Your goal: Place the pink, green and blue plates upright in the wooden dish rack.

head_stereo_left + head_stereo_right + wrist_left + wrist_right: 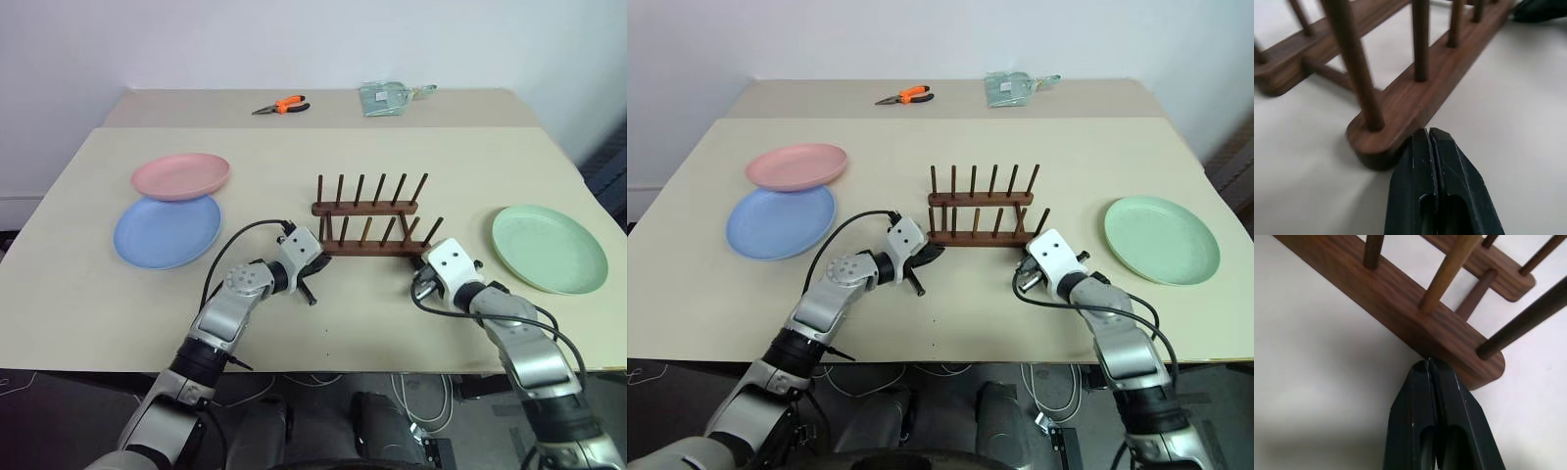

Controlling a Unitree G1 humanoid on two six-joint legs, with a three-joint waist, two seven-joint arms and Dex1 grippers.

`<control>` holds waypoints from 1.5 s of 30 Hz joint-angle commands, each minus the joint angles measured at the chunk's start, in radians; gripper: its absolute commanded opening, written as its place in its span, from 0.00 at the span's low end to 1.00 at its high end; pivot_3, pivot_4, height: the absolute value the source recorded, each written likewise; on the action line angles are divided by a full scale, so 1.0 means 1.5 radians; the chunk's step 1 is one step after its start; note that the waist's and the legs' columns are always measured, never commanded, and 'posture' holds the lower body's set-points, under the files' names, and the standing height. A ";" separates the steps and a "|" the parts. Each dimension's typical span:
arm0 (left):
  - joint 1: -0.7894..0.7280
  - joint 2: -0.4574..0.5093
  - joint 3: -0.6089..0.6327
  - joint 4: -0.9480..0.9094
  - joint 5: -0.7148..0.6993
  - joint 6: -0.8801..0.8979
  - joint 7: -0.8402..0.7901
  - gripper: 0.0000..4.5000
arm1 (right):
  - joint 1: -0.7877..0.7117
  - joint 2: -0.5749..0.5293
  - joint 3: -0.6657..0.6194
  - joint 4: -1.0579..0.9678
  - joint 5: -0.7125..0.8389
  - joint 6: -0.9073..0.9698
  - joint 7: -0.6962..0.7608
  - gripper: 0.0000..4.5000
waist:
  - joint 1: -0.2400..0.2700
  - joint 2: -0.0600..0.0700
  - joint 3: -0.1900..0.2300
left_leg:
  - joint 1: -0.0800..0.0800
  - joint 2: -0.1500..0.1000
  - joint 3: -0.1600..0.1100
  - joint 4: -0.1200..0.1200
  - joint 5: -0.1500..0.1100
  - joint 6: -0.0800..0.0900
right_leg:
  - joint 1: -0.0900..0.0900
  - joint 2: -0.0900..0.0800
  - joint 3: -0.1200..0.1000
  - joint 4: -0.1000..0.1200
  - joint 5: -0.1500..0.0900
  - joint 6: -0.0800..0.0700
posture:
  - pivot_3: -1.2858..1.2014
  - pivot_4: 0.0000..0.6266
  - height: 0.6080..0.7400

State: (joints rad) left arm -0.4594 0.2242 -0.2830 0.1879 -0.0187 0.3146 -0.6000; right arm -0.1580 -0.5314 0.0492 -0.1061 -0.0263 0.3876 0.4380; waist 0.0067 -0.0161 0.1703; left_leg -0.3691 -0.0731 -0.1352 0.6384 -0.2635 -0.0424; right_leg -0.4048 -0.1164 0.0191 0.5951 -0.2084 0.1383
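Observation:
The wooden dish rack (367, 211) stands mid-table with nothing between its pegs. My left gripper (1428, 132) is shut, its tips against the near bar's left end (1381, 142). At the same bar's right end (1484, 369), my right gripper (1428, 361) is also shut with its tips against the wood. In the head views the left gripper (318, 261) and the right gripper (423, 262) flank the rack. The pink plate (181, 176) lies far left, overlapping the far edge of the blue plate (167, 232). Off to the right, the green plate (549, 248) lies flat.
Orange-handled pliers (282, 106) and a pale green packet (384, 98) lie on the far table section. Bare table surface (392, 323) runs between the rack and the near edge.

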 commanded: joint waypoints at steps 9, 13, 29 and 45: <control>0.009 0.071 0.198 -0.082 -0.119 0.053 0.023 0.39 | -0.006 -0.010 -0.017 -0.061 0.039 -0.036 0.053 0.71 | -0.015 0.000 0.001 | 0.000 0.000 0.000 -0.004 0.000 0.000 | -0.002 0.000 0.000 0.000 0.000 0.000 | 0.52 0.24 1.00; -0.087 0.070 0.351 -0.082 -0.168 0.069 0.163 0.81 | 0.001 -0.002 -0.003 -0.077 0.031 -0.046 0.058 1.00 | -0.010 -0.002 0.002 | -0.002 0.000 -0.001 -0.003 0.001 -0.001 | -0.004 0.001 0.000 0.000 0.000 0.000 | 0.52 0.24 1.00; -0.178 -0.038 0.780 -0.139 -0.471 0.324 0.638 0.81 | -0.029 0.006 0.036 -0.026 0.015 -0.094 0.078 1.00 | -0.008 -0.007 0.003 | -0.002 -0.001 -0.002 -0.003 0.001 -0.002 | -0.003 0.000 -0.001 0.000 0.001 -0.001 | 0.52 0.24 1.00; -0.307 0.031 0.716 0.215 -0.512 0.239 0.535 0.18 | -0.007 0.004 -0.044 -0.133 0.071 -0.064 0.078 1.00 | -0.011 -0.008 0.004 | -0.002 -0.001 -0.002 -0.004 0.001 -0.003 | -0.003 0.000 -0.001 0.000 0.001 -0.001 | 0.52 0.24 1.00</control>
State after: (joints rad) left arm -0.8935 0.2562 0.8528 0.5722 -0.7911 0.6845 0.2623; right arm -0.1644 -0.5040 0.0321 -0.2224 0.0555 0.2888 0.5510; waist -0.0100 -0.0278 0.1762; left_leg -0.3724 -0.0747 -0.1382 0.6324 -0.2613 -0.0464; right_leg -0.4099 -0.1164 0.0176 0.5944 -0.2063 0.1369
